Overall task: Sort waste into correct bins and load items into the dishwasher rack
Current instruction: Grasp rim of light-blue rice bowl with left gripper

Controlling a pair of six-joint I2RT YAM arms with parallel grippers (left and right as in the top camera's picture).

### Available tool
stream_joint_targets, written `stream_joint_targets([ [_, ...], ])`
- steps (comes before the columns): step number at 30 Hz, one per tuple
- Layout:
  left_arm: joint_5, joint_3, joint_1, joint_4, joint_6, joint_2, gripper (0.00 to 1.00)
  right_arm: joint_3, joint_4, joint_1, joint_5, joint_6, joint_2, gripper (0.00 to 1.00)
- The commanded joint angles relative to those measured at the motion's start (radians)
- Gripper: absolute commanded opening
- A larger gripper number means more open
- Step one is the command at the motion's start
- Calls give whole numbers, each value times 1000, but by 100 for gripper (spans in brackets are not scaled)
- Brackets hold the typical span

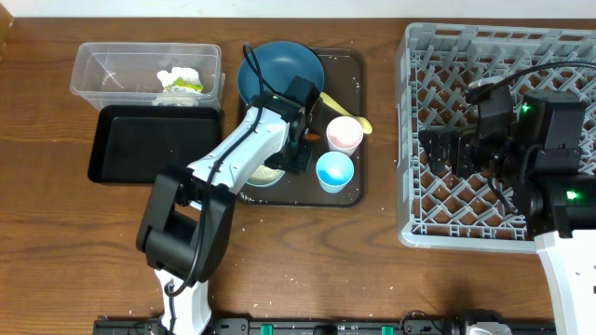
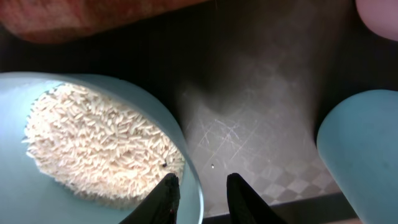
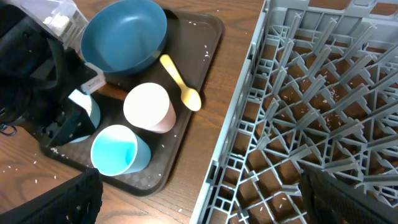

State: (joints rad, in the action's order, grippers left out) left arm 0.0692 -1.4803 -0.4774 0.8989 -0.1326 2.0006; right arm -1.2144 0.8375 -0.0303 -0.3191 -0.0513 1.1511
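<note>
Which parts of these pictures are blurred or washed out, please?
Left wrist view: the rice in the bowl is bright, washed out; the pink cup in the top corner is out of focus; a pale sheen lies on the scratched tray. Right wrist view: the right gripper shows only as dark blurred fingers. Overhead view: evenly lit, sharp.

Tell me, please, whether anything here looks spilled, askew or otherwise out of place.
Yes. Loose rice grains lie scattered on the wooden table beside the dark brown tray, with a few on the tray and beneath the dishwasher rack. They look spilled, since the main heap of rice sits inside the light blue bowl.
</note>
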Motion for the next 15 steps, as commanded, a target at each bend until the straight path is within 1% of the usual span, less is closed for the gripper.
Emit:
stream_joint_targets([
  [1, -2, 6, -2, -4, 5, 31, 28, -15, 1, 3, -11, 13, 1, 99],
  [4, -2, 6, -2, -11, 5, 39, 27, -15, 0, 3, -11, 13, 1, 99],
  [10, -2, 7, -2, -13, 5, 67, 22, -15, 2, 3, -10, 13, 1, 99],
  [12, -3, 7, -2, -16, 5, 80, 19, -15, 2, 3, -10, 13, 1, 99],
  [15, -3, 7, -2, -19, 5, 91, 10, -15, 2, 3, -10, 13, 1, 99],
])
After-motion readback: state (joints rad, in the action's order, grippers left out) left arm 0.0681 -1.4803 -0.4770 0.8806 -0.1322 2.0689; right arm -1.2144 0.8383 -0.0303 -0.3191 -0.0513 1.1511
